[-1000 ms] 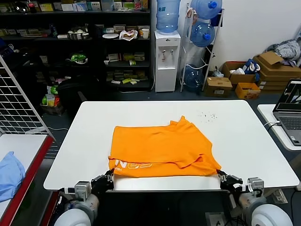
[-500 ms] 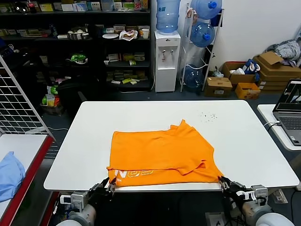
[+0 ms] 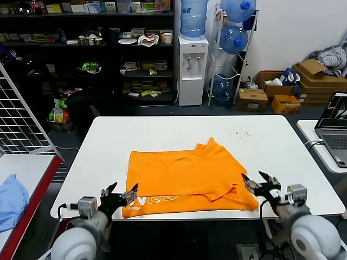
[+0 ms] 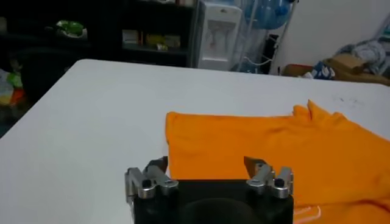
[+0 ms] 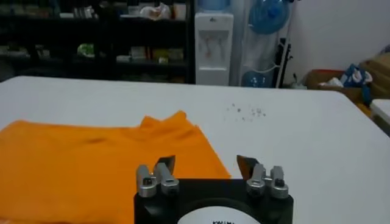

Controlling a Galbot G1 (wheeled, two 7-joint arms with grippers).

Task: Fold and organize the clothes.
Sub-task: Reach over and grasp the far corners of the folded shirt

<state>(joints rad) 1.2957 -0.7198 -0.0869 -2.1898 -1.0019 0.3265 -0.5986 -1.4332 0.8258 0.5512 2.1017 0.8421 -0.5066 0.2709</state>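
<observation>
Currently, the orange T-shirt (image 3: 187, 176) lies partly folded on the table (image 3: 282, 146); further folds likely remain. Left gripper (image 3: 120, 196) and right gripper (image 3: 260, 181) stand open, holding nothing.

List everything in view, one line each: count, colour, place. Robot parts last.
T-shirt: one, orange, folded flat on the near half of the table, white lettering at its near edge.
Table: one, white, centre.
Blue cloth: one, light blue, on the side table at far left.
Water dispenser: one, white, behind the table, blue bottle on top.
Shelves: dark, back left, stocked with small goods.
Cardboard boxes: several, brown, back right floor.
Laptop: one, open, right edge.
Left gripper: jaws open, at the shirt's near left corner.
Right gripper: jaws open, at the shirt's near right corner.
</observation>
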